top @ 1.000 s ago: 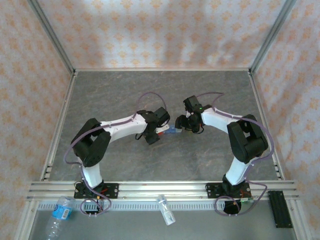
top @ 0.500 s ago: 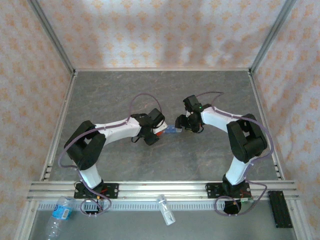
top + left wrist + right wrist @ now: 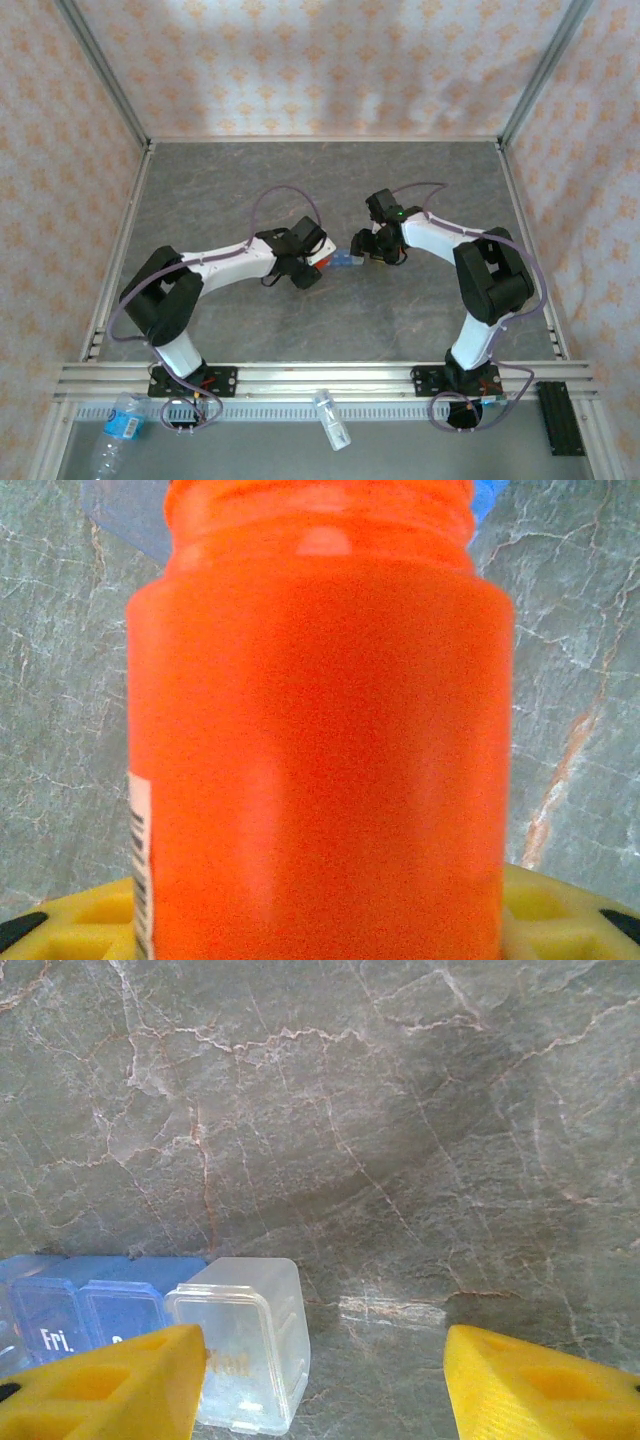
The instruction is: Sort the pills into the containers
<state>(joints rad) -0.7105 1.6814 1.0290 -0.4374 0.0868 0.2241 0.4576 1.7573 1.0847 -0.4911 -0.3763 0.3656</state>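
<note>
Looking down on a grey marbled desk (image 3: 300, 180) enclosed by peach-patterned walls (image 3: 320, 60). Reaching in from the near edge: the left arm (image 3: 220, 265) and the right arm (image 3: 480, 270), both white and black, bending toward each other and nearly meeting at the middle of the desk.

Lying on its side outside the near rail, at the near left corner: a clear plastic water bottle (image 3: 118, 425) with a blue label. Lying further along the same rail, between the two arm bases: a small clear bottle (image 3: 330, 418).

Gripping an orange vial (image 3: 320, 740): the left jaws, closed on it, with a yellow finger (image 3: 560, 910) showing on either side of it low in the left wrist view. Facing away from that camera: the vial's threaded neck, with a white barcode label running down its left edge.

Sitting on the desk between the two wrists: the translucent blue pill organizer (image 3: 345, 263), just beyond the vial's mouth and peeking out behind its neck in the left wrist view.

Standing open above the desk: the right jaws, holding nothing, the left yellow finger (image 3: 100, 1385) overlapping the organizer's near edge and bare desk filling the rest of the gap to the other finger, beyond the clear end compartment.

Showing in the right wrist view: blue lids, one reading "Fri.", and a clear end compartment (image 3: 245, 1340); contents too blurred to tell.
</note>
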